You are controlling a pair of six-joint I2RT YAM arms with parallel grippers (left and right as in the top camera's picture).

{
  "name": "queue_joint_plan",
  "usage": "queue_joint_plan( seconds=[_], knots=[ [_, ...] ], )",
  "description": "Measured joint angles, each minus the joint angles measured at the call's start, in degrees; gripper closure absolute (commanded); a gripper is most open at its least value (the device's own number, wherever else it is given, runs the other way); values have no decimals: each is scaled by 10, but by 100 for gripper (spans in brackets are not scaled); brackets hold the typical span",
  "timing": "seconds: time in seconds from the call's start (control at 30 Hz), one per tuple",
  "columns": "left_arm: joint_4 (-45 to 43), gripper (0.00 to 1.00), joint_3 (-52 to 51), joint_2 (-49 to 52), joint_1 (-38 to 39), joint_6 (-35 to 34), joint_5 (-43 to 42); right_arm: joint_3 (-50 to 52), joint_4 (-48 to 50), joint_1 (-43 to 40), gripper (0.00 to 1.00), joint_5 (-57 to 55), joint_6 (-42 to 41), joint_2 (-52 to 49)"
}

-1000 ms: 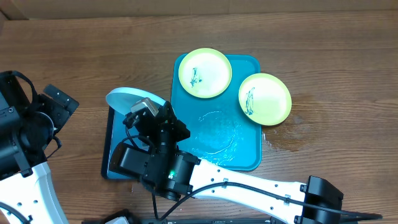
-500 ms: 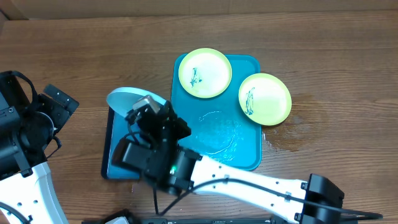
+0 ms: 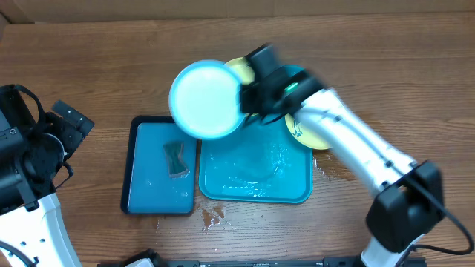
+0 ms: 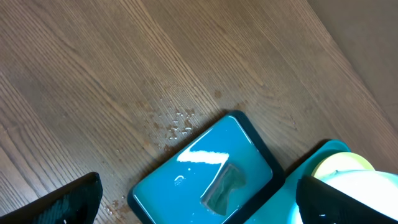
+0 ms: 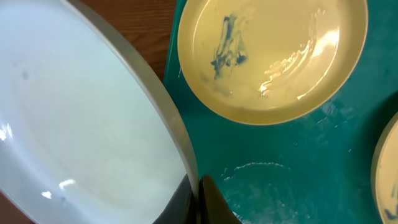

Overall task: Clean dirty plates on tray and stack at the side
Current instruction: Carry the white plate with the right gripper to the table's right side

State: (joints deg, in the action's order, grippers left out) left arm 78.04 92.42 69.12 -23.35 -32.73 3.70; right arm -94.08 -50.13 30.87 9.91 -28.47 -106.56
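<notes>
My right gripper [image 5: 198, 200] is shut on the rim of the pale blue plate [image 3: 205, 99] and holds it raised over the far left corner of the turquoise tray [image 3: 256, 174]. The plate [image 5: 81, 130] looks clean. One yellow-green plate [image 5: 273, 56] with a blue smear lies on the tray's far end, partly hidden in the overhead view [image 3: 236, 68]. The second yellow-green plate [image 3: 315, 137] sits at the tray's right rim, mostly under my right arm. My left gripper [image 4: 199, 199] is open and empty, at the far left [image 3: 70, 122].
A smaller dark-rimmed blue tray [image 3: 148, 189] with a sponge [image 3: 175, 159] in water lies left of the turquoise tray. Water drops lie on the wood at the front [image 3: 211, 215] and right [image 3: 334, 167]. The turquoise tray's floor is wet.
My right arm has swung down and to the right from over the small tray, carrying the blue plate toward the back. The sponge now shows. The left arm has not moved.
</notes>
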Motion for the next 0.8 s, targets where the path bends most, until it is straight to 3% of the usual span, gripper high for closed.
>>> queue_joint_plan(
  seconds=[0.13, 0.23, 0.47, 0.8],
  knots=[
    [0, 0, 0, 0, 0, 0, 0, 0, -34, -146, 96, 146, 0, 5],
    [0, 0, 0, 0, 0, 0, 0, -1, -85, -258, 96, 177, 0, 11],
    [0, 0, 0, 0, 0, 0, 0, 5, -185, -463, 96, 28, 0, 14],
    [0, 0, 0, 0, 0, 0, 0, 156, -139, -612, 96, -77, 0, 22]
  ],
)
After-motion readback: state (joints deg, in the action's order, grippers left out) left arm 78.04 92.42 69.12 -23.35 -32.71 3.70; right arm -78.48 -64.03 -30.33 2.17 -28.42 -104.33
